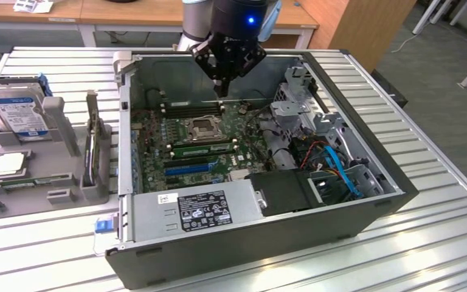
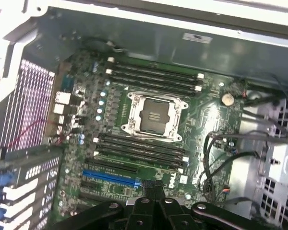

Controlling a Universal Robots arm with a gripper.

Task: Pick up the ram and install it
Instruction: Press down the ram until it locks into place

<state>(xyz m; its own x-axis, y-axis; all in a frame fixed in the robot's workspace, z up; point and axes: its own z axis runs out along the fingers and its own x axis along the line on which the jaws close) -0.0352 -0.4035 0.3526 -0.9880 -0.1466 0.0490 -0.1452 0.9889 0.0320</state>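
My gripper (image 1: 223,90) hangs over the open computer case (image 1: 396,182), above the back edge of the motherboard (image 1: 156,137). Its fingers are shut with nothing between them. In the wrist view the gripper (image 2: 152,188) points down at the board near the blue slot (image 2: 110,176). A long narrow green stick, which looks like the ram (image 1: 205,146), sits along the black slots just in front of the CPU socket (image 1: 202,127). From the wrist view I cannot tell whether a stick stands in those slots (image 2: 141,149). The gripper is well clear of it.
A grey holder (image 1: 63,131) at the exterior view's left carries a blue-labelled hard drive (image 1: 19,112), a square silver chip (image 1: 10,164) and a thin green strip (image 1: 34,181). Inside the case are a power supply (image 1: 197,210), drive cage (image 1: 294,106) and cables (image 1: 335,164).
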